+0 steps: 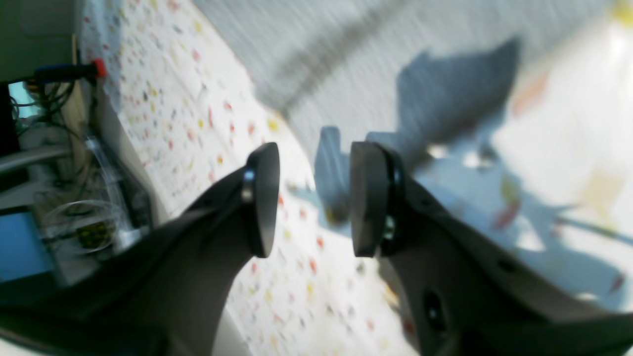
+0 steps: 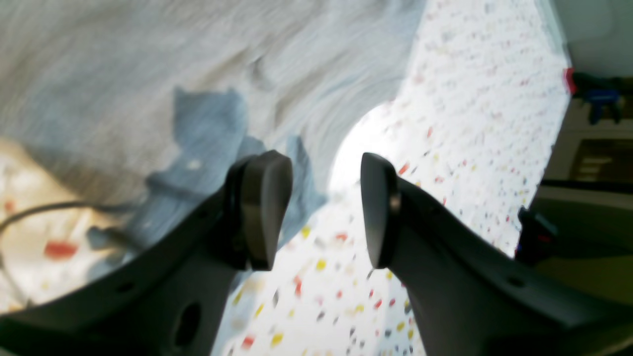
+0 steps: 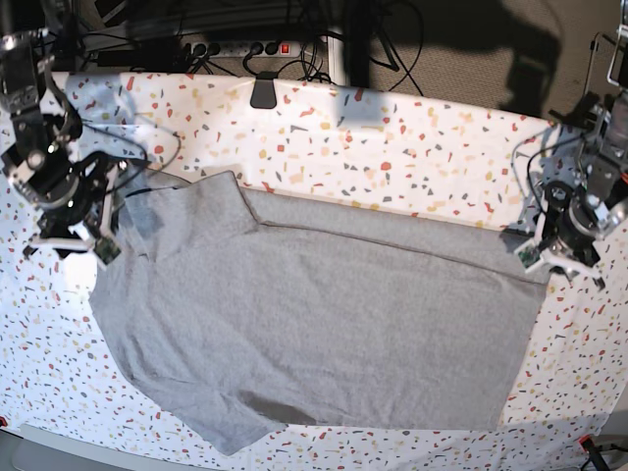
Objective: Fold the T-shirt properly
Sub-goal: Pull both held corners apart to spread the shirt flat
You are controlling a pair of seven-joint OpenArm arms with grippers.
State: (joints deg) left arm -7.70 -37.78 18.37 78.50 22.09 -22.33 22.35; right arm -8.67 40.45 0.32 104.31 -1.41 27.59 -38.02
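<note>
The T-shirt [image 3: 314, 324] lies spread on the speckled table [image 3: 392, 147], plain grey side up, with no lettering showing. My right gripper [image 3: 77, 234] hovers at the shirt's left end, by the upper corner; its wrist view shows it [image 2: 321, 212] open and empty over the table, just beside the grey cloth [image 2: 148, 74]. My left gripper [image 3: 561, 250] sits at the shirt's upper right corner. Up close it [image 1: 314, 198] is open with nothing between the pads, and the shirt's edge [image 1: 371, 49] lies just beyond it.
A power strip [image 3: 240, 47] and cables run behind the table's back edge, where a black clip [image 3: 263, 93] is fixed. A thin cable [image 2: 39, 212] trails over the table near the right gripper. A red-tipped clamp [image 1: 99, 66] marks the table edge.
</note>
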